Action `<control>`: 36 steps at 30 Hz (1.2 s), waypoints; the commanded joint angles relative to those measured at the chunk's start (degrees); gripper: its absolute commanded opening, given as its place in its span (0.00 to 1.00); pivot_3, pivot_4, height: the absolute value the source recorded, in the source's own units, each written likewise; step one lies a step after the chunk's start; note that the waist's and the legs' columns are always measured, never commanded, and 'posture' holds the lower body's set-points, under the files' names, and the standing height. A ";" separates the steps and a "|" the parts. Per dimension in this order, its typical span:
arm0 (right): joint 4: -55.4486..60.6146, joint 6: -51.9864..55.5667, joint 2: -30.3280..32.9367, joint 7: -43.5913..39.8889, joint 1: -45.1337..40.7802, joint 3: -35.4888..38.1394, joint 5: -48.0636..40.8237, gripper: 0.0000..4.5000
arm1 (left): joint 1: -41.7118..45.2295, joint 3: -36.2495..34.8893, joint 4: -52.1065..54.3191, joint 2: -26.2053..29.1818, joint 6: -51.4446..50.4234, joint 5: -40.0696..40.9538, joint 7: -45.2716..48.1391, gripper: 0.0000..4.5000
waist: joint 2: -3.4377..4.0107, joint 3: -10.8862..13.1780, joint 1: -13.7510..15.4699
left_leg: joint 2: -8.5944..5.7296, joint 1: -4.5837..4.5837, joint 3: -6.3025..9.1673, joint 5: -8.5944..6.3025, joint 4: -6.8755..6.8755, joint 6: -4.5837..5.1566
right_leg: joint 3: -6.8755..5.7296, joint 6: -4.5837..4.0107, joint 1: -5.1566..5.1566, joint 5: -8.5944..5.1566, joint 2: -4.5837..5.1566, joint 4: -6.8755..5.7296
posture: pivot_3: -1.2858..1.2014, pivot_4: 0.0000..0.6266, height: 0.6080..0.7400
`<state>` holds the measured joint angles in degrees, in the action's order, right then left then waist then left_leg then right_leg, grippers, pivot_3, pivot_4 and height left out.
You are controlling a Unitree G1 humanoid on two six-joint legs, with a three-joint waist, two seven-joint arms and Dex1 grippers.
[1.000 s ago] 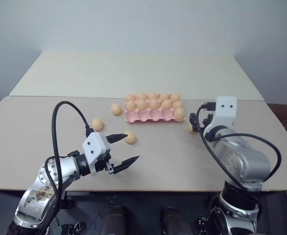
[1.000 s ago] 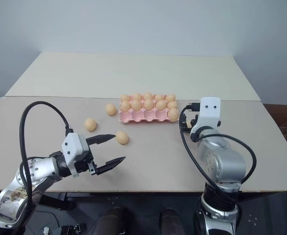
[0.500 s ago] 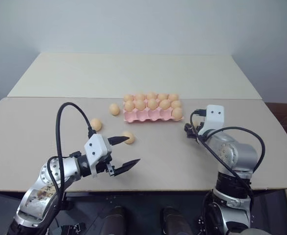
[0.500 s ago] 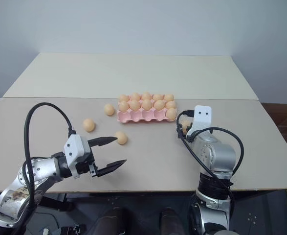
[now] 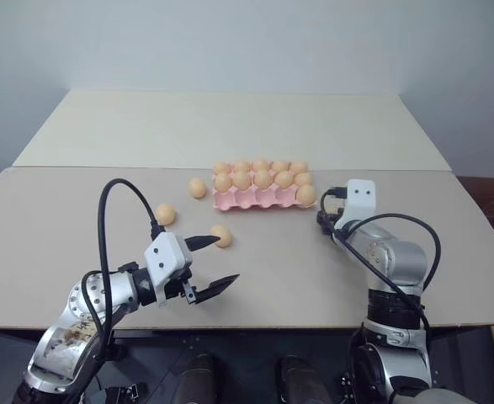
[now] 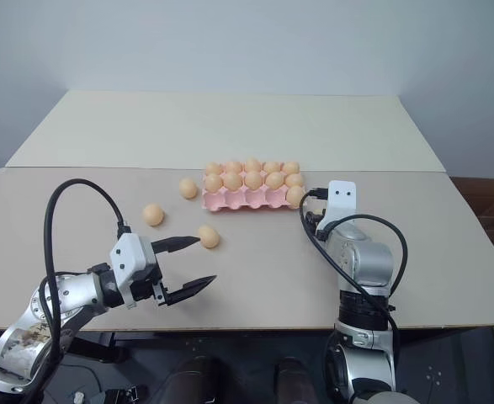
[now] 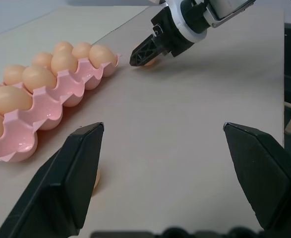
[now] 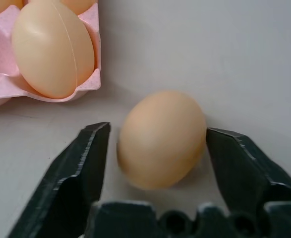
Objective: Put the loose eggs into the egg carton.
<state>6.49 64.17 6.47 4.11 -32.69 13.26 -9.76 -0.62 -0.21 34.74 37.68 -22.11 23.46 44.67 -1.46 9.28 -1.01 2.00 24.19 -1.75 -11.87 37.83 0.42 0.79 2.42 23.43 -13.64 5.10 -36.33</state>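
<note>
From the head cameras: the egg carton [image 5: 230, 202] sat mid-table with both back rows full and one egg [image 5: 305, 195] in the right-end cup of the front row, so I'd say four cups were left to fill. Three loose eggs lay on the table [image 5: 78, 194] to its left: one [image 5: 198, 188] just beside the carton, one [image 5: 166, 215] further out, one [image 5: 221, 236] nearer the robot. The left hand [image 5: 221, 259] hovered by that last one, fingers spread wide and empty. The right hand [image 5: 325, 224] was down at the carton's right corner.

Left wrist cam: the front-row cups looked bare, and the right hand's tips were low by the carton end.

Right wrist cam: the fourth loose egg [image 8: 161, 139] lay on the table between the fingers [image 8: 83, 163], just beside the carton corner. One finger seemed to be touching it and the other had a gap, so it wasn't clamped yet. Basically all four were left to go.
</note>
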 commanded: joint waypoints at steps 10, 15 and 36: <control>21.00 0.10 5.39 -6.10 5.97 -5.83 -1.82 0.40 | -5.30 -6.61 3.27 -1.66 -2.31 3.01 -4.68 0.93 | 0.04 0.03 0.09 | 0.01 0.11 0.01 0.00 -0.02 0.00 | 0.01 0.01 0.15 0.00 0.02 -0.01 | 0.52 0.24 1.00; 26.54 -0.10 4.23 -6.97 5.70 -8.46 -2.76 0.39 | -7.50 -8.47 4.90 -1.59 -3.17 3.81 -5.84 0.93 | 0.04 0.02 -0.18 | 0.08 0.06 0.00 0.00 -0.02 0.00 | 0.05 0.00 0.17 0.00 -0.03 -0.04 | 0.52 0.24 1.00; -0.89 -23.61 0.19 -8.93 -4.02 -20.27 5.24 0.37 | -8.48 -9.20 5.86 -1.35 -3.14 3.98 -8.25 0.93 | 0.04 0.03 -0.11 | 0.05 0.12 -0.11 0.00 -0.02 0.00 | 0.10 -0.02 0.30 0.00 -0.02 -0.12 | 0.52 0.24 1.00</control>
<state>6.09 43.83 6.97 -4.89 -35.10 -7.14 -5.47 -9.33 -8.22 38.31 36.11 -25.42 27.10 36.82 -1.42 9.31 -1.12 2.05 24.31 -1.88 -11.87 37.81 0.41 0.93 2.40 23.77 -13.63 5.08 -36.50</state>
